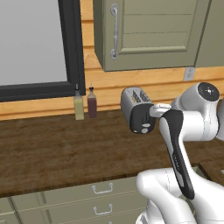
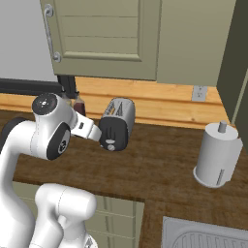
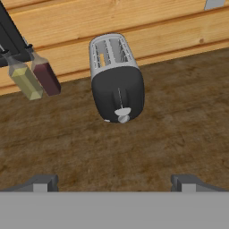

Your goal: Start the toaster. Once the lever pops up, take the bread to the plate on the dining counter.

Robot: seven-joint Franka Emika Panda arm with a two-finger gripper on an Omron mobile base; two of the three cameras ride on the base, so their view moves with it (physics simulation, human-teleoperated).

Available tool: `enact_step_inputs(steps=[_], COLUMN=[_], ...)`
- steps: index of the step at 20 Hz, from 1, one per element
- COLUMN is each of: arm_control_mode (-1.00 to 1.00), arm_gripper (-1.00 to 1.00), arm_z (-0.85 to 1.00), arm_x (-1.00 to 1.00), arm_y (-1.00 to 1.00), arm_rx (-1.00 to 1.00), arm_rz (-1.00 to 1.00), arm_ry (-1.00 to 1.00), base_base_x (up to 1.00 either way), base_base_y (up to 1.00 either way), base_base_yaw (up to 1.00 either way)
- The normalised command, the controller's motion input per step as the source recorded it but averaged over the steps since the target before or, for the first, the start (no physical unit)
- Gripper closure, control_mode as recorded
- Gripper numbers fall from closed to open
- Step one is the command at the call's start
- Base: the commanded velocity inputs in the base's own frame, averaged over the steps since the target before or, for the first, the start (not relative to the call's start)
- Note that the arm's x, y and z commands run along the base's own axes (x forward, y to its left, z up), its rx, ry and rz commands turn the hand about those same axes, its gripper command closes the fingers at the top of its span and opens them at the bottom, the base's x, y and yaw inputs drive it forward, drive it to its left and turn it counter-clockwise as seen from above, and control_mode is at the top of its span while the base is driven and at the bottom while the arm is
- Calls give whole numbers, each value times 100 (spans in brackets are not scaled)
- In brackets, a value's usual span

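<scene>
A small silver-grey toaster (image 3: 116, 78) stands upright on a dark brown wood-grain counter (image 1: 52, 148), near the back of the surface and just in front of a wall of honey-coloured wooden planks (image 1: 144, 83). Its long axis runs from the wall out toward the robot: the black end panel faces the arm, and the two top slots run back toward the wall. On that black panel a pale lever (image 3: 122, 111) sits low on a thin vertical slit, with a small pale round knob (image 3: 124, 119) just below it. In the hand view a sliver of tan bread (image 3: 102, 60) shows inside the left slot.

The gripper (image 3: 114, 183) hangs in front of the toaster's black end, apart from it — its two dark fingertips stand wide apart at the bottom of the hand view, with nothing between them. In the base views the white arm reaches forward to the toaster's near end.

To the left of the toaster, against the wall, stand two small bottles side by side: a yellow-green one (image 1: 78, 107) and a dark red one (image 1: 92, 105). Above them is a dark-framed window (image 1: 39, 48). An olive-grey wall cabinet (image 1: 148, 30) with a metal handle hangs over the toaster. A grey outlet plate (image 2: 199, 93) sits on the plank wall to the right.

Further right on the counter stands a white paper towel roll on a holder (image 2: 217, 155), well apart from the toaster. A sink's grey drainboard (image 2: 208, 237) shows at the near right. Olive drawers (image 1: 96, 203) with metal pulls lie below the counter edge.
</scene>
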Motion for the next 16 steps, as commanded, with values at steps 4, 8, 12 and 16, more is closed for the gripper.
enact_step_inputs(steps=[4, 8, 12, 16], arm_control_mode=[-100, -100, -100, -100], arm_gripper=[-100, -100, -100, -100], arm_z=[0, 0, 0, 0], arm_x=[0, 0, 0, 0], arm_y=[0, 0, 0, 0], arm_rx=[0, 0, 0, 0], arm_rz=[0, 0, 0, 0], arm_ry=[0, 0, 0, 0], base_base_x=[0, 0, 0, 0], base_base_y=[0, 0, 0, 0], base_base_yaw=[0, 0, 0, 0])
